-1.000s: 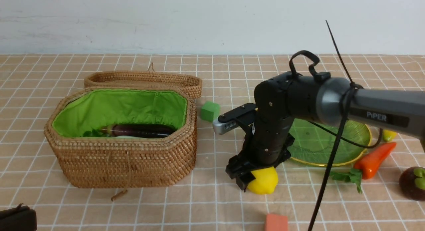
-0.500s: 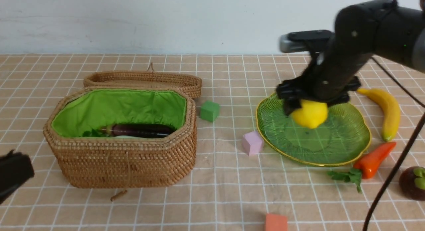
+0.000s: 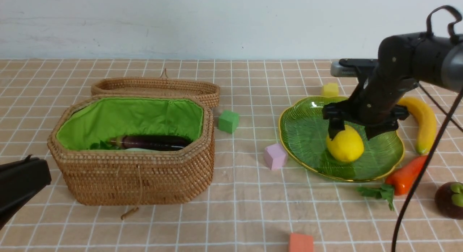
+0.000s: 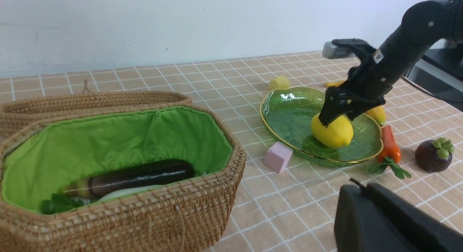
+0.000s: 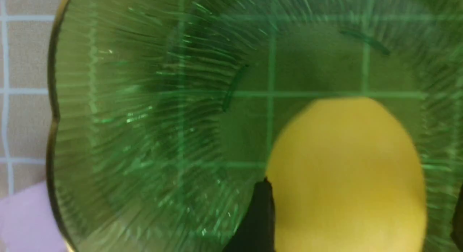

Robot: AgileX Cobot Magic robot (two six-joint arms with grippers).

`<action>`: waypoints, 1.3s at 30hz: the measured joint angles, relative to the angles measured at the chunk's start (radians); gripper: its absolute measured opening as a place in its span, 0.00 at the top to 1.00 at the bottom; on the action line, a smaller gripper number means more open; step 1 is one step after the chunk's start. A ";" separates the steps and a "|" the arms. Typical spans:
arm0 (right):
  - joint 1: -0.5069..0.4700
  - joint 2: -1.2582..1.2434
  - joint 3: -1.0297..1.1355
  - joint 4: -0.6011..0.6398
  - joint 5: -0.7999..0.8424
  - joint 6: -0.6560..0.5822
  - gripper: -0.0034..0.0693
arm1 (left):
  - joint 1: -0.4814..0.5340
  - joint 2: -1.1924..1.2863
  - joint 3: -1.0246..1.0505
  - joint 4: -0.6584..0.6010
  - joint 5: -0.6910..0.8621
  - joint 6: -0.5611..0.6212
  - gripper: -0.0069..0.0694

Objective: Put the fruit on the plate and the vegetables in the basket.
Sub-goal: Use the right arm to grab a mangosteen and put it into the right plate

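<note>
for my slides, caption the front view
Right gripper open astride the lemon on the green plate; eggplant lies in the basket

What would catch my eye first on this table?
Most likely the bright yellow lemon lying on the green glass plate at the right, with the right arm's black tool straddling it, jaws open. On the left, a big wicker basket with a vivid green lining holds a glossy dark eggplant.

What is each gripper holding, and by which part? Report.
Nothing is held. The right gripper is open astride the lemon, which rests on the plate; the left gripper is shut.
</note>
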 joint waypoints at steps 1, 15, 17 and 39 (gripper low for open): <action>0.000 -0.040 0.000 -0.021 0.039 0.011 0.09 | 0.000 0.000 0.000 0.000 0.000 0.002 0.93; -0.378 -0.351 0.396 -0.021 0.077 0.092 0.26 | 0.000 0.000 0.000 0.000 0.019 0.026 0.93; -0.407 -0.346 0.445 0.015 0.015 0.080 0.17 | 0.000 0.000 0.000 0.000 0.020 0.026 0.93; -0.409 -0.191 0.486 0.067 -0.068 -0.037 0.17 | 0.000 0.001 0.000 0.000 0.037 0.027 0.93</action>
